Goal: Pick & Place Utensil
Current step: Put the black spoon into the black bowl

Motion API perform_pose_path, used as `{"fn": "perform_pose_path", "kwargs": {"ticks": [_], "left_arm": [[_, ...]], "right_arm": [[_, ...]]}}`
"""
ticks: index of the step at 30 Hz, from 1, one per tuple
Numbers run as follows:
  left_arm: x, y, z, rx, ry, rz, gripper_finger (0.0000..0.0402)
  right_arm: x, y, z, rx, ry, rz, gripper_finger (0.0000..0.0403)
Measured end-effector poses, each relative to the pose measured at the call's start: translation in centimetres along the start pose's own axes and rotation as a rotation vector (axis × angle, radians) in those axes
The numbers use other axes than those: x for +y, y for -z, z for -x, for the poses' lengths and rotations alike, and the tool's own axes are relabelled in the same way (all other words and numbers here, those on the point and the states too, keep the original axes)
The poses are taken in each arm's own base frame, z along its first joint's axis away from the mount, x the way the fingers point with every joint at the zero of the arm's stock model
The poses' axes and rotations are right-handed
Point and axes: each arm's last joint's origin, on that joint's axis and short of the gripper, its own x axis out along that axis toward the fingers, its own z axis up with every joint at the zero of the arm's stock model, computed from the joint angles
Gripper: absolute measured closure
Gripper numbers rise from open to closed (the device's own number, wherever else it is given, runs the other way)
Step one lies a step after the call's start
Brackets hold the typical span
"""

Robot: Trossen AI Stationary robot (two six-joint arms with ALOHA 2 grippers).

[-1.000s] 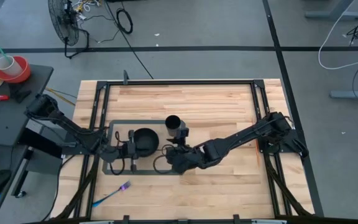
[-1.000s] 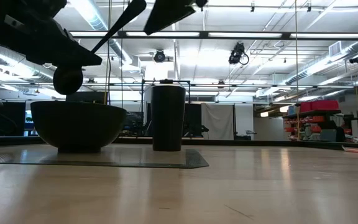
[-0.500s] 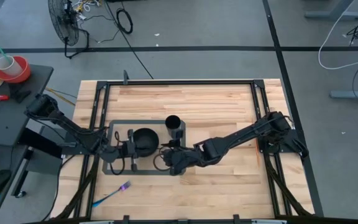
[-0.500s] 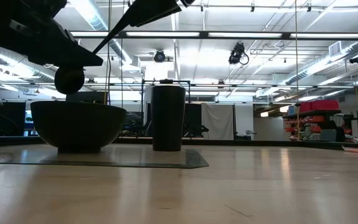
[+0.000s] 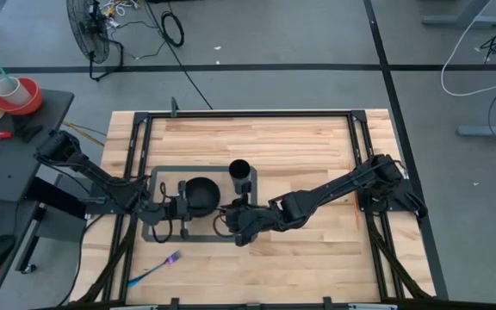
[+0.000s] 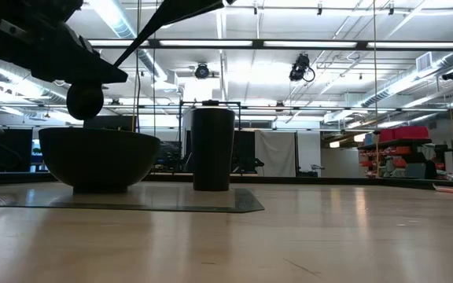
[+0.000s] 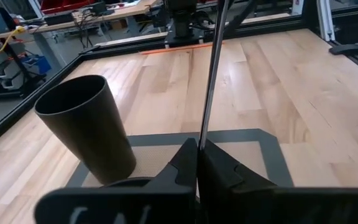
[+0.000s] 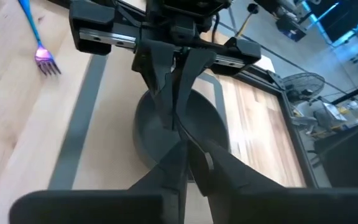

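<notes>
A black spoon with a round head (image 6: 85,101) and a thin handle (image 6: 144,35) hangs above the black bowl (image 5: 201,196), which stands on the grey mat (image 5: 158,237). A black cup (image 5: 240,175) stands on the mat just beyond the bowl. My left gripper (image 5: 182,207) is at the bowl's left side, shut on the spoon. My right gripper (image 5: 231,217) is at the bowl's right side, closing on the handle farther up. The two grippers face each other, as the right wrist view shows. My left gripper pinches the spoon's thin handle (image 7: 202,127) between its two shut fingers. The handle runs on forward and upward past the fingertips toward my right arm. The spoon is clear of the bowl and the mat, its handle slanting. My right gripper is closing on the same handle (image 8: 178,121) between its two fingertips, coming from the table's right side opposite my left gripper (image 8: 174,81). It is around the upper part of the handle, near the top edge of the low view. The spoon's head hangs lower, over the bowl.
A purple and blue fork (image 5: 156,268) lies on the bare wood near the table's front left corner; it also shows in the right wrist view (image 8: 39,37). The wooden top to the right of the mat and toward the far edge holds nothing else.
My right gripper has moved a little toward the table's left, closer to the bowl and my left gripper. The spoon's head has stayed over the bowl.
</notes>
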Motion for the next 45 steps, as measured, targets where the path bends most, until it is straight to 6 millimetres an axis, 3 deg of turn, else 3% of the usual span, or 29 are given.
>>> {"fn": "perform_pose_path", "kwargs": {"ticks": [10, 20, 25, 34, 45], "left_arm": [[0.0, 0.0, 0.0, 0.001, 0.013, 0.026, 0.039], [0.0, -0.1, 0.0, -0.004, 0.008, 0.059, 0.0309], [0.1, -0.4, 0.2, -0.016, 0.013, 0.079, 0.0268], [1.1, -3.0, 3.1, -0.149, 0.085, 0.152, 0.0212], [2.8, -4.4, 4.9, -0.235, 0.032, 0.252, 0.0215]], "right_arm": [[0.0, 0.0, -0.1, -0.007, -0.04, 0.047, 0.0382], [0.1, 0.1, 0.0, 0.002, -0.036, 0.101, 0.0399], [0.0, 0.1, -0.1, 0.006, -0.028, 0.225, 0.0401], [-0.1, 0.6, -0.1, 0.049, -0.011, 0.386, 0.0402], [0.1, 1.3, -1.8, 0.022, -0.142, 0.574, 0.0403]]}}
